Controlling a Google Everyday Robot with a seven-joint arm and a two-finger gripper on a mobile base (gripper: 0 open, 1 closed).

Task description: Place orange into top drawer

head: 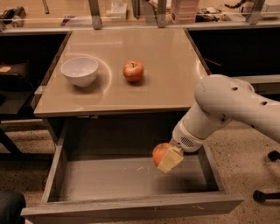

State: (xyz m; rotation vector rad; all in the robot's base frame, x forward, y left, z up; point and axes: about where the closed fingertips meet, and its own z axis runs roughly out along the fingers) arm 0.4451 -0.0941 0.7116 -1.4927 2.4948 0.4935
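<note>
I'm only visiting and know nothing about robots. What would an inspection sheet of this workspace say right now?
Surface: glossy beige tabletop, level.
Job's things: round orange fruit held over the right part of the open wide grey top drawer; it appears not yet set down.
Clutter: white round bowl and red-yellow apple stand apart on the tabletop.
Grippers: two-finger end effector on the white arm, closed on the fruit, inside the drawer's outline at its right.
Cables: nothing seen.
Surroundings: speckled floor; cluttered counter behind the table.
</note>
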